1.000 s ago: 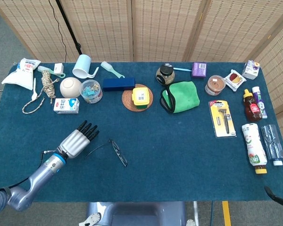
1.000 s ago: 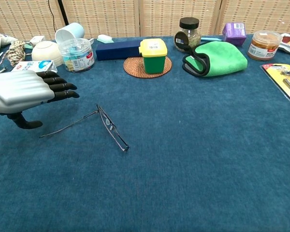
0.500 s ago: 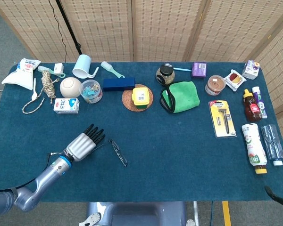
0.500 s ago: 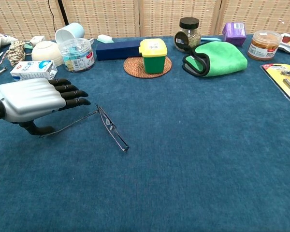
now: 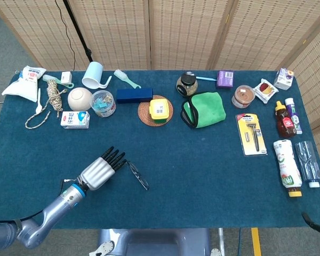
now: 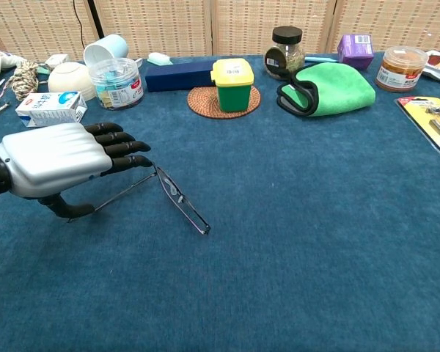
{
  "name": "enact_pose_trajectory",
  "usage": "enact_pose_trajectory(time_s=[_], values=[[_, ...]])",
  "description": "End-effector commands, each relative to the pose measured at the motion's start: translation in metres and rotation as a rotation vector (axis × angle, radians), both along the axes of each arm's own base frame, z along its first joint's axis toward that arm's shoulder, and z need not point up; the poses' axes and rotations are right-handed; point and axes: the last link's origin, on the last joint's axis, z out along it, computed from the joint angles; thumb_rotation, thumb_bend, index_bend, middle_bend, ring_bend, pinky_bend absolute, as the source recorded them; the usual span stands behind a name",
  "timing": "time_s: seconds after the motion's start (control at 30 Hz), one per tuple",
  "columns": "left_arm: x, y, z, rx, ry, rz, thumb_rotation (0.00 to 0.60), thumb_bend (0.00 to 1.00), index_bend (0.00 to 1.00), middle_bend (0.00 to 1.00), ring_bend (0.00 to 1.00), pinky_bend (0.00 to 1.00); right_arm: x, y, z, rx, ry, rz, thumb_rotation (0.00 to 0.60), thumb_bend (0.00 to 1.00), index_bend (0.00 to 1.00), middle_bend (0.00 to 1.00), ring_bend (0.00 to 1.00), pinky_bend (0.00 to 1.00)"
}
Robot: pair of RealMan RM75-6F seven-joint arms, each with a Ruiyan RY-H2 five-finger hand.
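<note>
Resting on the desk (image 6: 293, 242), my left robot hand (image 6: 55, 158) is spread flat, holding nothing, fingertips over one arm of the glasses (image 6: 182, 202) lying open. Far behind, a clear tub (image 6: 117, 82) holds small colourful bits; a jar (image 6: 284, 51) holds brownish contents.

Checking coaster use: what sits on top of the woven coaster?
A yellow-lidded green container stands on the woven coaster. Its contents and the coaster's middle are hidden.

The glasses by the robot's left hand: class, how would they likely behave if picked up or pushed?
The glasses look thin-framed, so probably light and easily bent. One temple arm is unfolded, lying under the left hand, so it may swing when lifted. They lie flat on the blue tablecloth, so a push would likely slide or turn them, not roll them.
</note>
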Motion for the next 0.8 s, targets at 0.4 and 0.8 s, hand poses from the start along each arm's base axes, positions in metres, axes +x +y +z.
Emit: enact_pose_trajectory(time_s=[0.4,0.8], values=[[0.028,-0.01,0.006,0.009,-0.076,-0.037,0.55,0.3,0.0,0.0,0.0,0.0,-0.004,0.003,0.002,-0.008,-0.008,-0.005,0.6,0.22,0.08,0.0,0.0,0.0],[0.085,-0.02,-0.028,-0.066,-0.15,-0.102,0.55,0.3,0.0,0.0,0.0,0.0,-0.007,0.008,0.003,-0.019,-0.018,-0.005,0.6,0.22,0.08,0.0,0.0,0.0]])
